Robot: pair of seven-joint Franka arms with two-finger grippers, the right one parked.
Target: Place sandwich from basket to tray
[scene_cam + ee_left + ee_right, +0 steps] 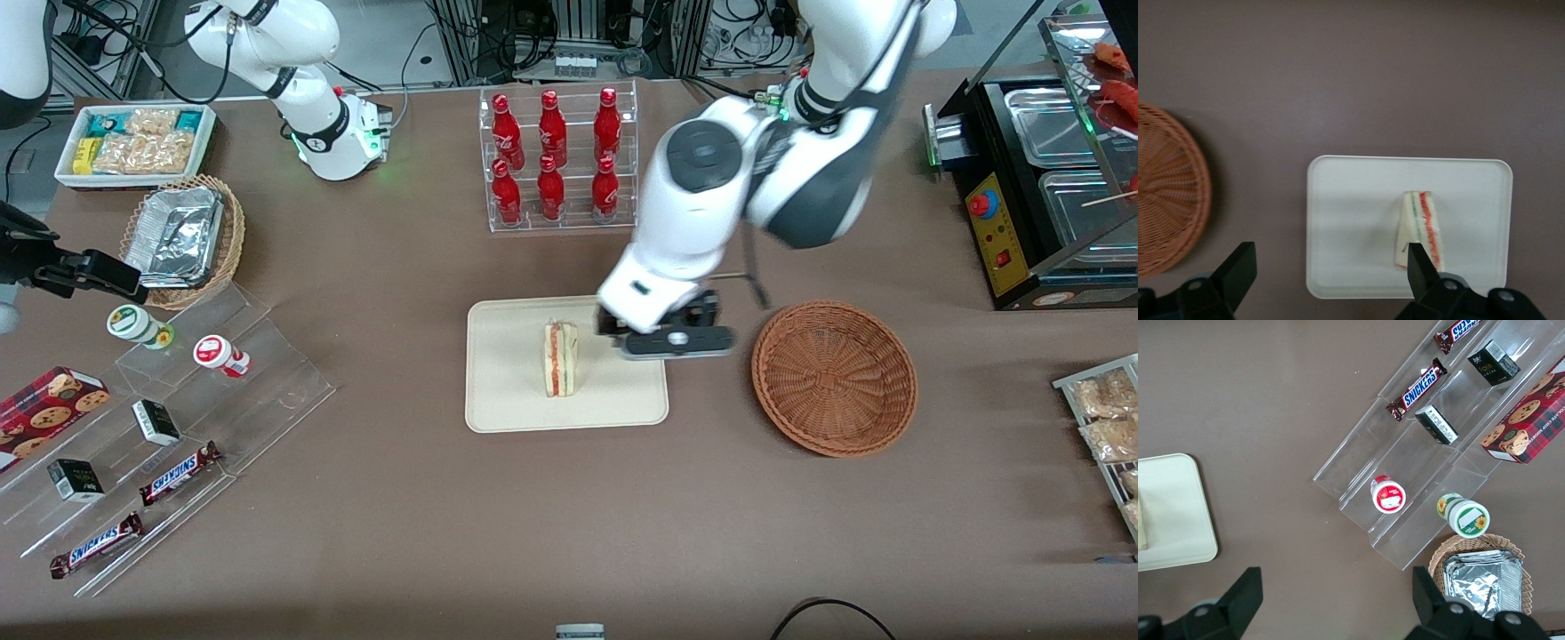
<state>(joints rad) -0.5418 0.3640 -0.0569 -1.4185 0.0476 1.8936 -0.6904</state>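
Now sandwich (561,359) sits mid-tray (507,391), clear of rims; gripper (1328,270) released, above tray's basket-side (834,377) edge; bare table between.

Sandwich (561,359) on tray (507,391). Basket (834,378) on worktop (533,533) beside tray, toward working arm's end. Hand (677,341), fingers wide apart, above tray edge nearest basket.

The word "SNICKERS" can be read on two candy bars (180,472) (96,544) lying on a clear stand (178,418). They are far from the gripper (669,331), toward the parked arm's end of the counter (400,524). No other words can be read.
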